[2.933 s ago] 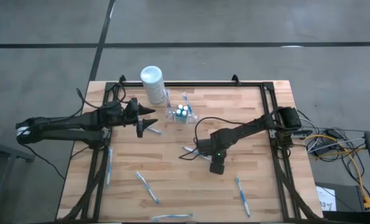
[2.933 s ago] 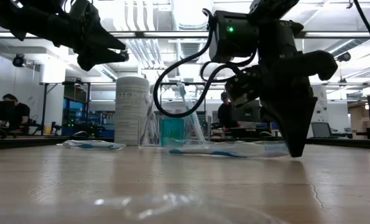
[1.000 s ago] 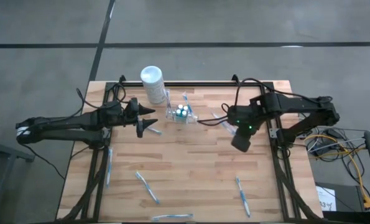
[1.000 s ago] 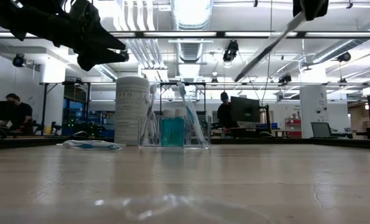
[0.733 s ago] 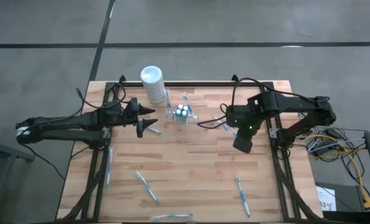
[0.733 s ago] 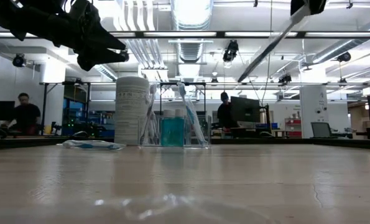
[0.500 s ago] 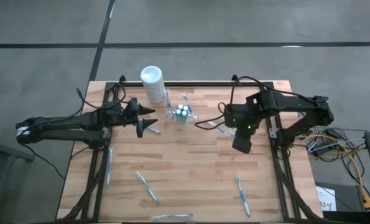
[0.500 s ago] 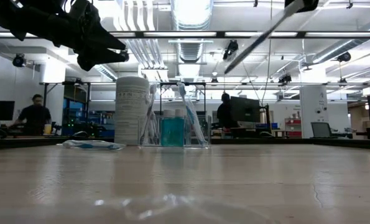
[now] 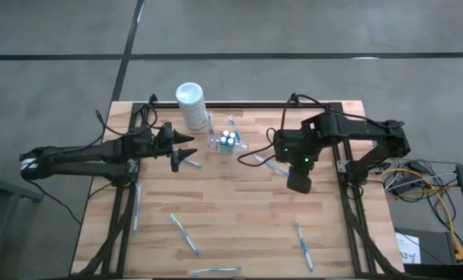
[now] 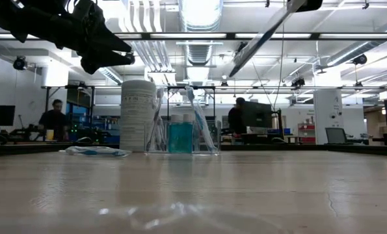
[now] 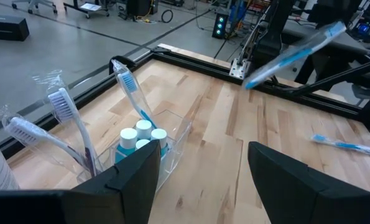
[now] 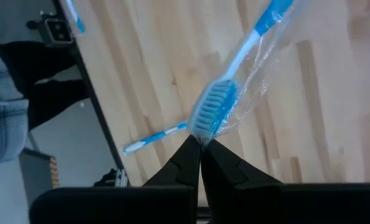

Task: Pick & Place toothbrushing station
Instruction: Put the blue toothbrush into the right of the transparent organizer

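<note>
Since the earlier frames the right arm has lifted off the tabletop and moved toward the far side and to the right; the left arm has not shifted.

Right gripper [image 12: 200, 144]: fingers pressed together, pinching a wrapped toothbrush [image 12: 234, 87] at its bristle end. The brush sticks out past the fingertips inside a clear sleeve, held in the air above the wood. In the high view the same brush [image 9: 264, 162] points from the right gripper [image 9: 282, 166] toward the toothbrushing station [image 9: 226, 141].

Toothbrushing station: clear holder standing on the table [image 9: 239, 202], between the two claws, nearer the left one. It holds upright toothbrushes and small blue bottles with white caps. A white cylinder [image 9: 191, 105] stands just beside it, on the far side.

Left gripper [image 9: 186, 152]: fingers spread, nothing between them, hovering above the table near the station. Its wrist view shows the station [image 11: 135, 146] directly ahead of the fingers [image 11: 132, 177].

Loose toothbrushes lie on the table: one under the left claw [image 9: 192, 163], others toward the near edge [image 9: 183, 233] [image 9: 303, 243].

Low view: a person [image 10: 53, 120] in the room behind the table.
</note>
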